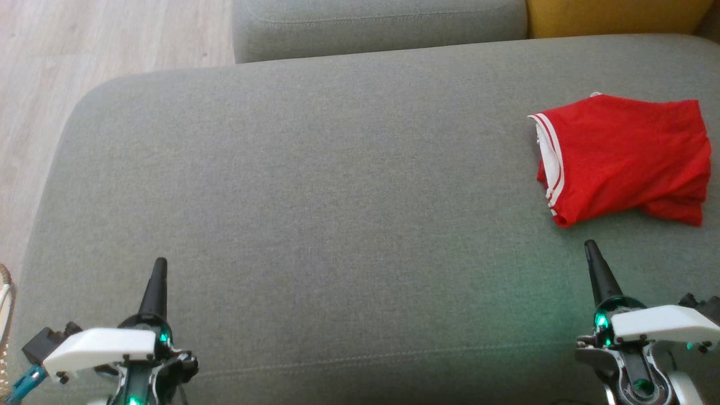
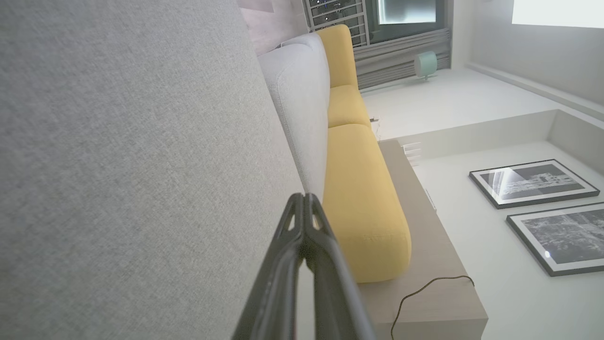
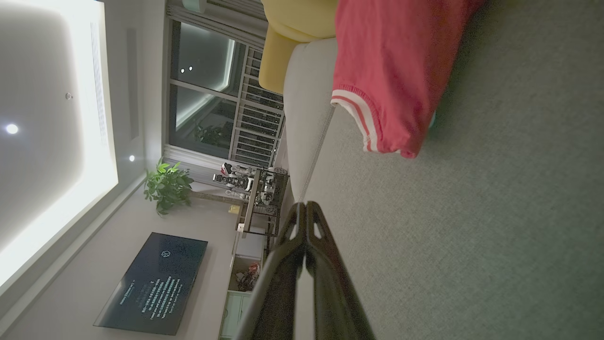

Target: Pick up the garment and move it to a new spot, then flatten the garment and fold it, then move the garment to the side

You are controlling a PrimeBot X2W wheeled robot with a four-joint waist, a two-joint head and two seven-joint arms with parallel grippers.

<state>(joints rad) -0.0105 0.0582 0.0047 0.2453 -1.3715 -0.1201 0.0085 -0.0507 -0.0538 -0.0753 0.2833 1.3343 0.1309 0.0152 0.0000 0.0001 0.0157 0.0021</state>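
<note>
Lying on the sofa, toward its right end and nearer its back than its front: garment, red with white-striped trim, doubled over into a compact, slightly rumpled packet, with no gripper touching it.

Parked low at the sofa's front edge: left gripper toward the left end, right gripper toward the right end. Both have fingers pressed together to a single point and clasp nothing.

Fits two stages alike: a loosely bundled garment waiting to be lifted to a fresh spot on the sofa, or a folded one already set at the sofa's side with both arms at rest. Not to be settled from this moment, so no next move named. Worth noting: layers at the packet's front right corner sit uneven, more a rough fold than a square one.
</note>
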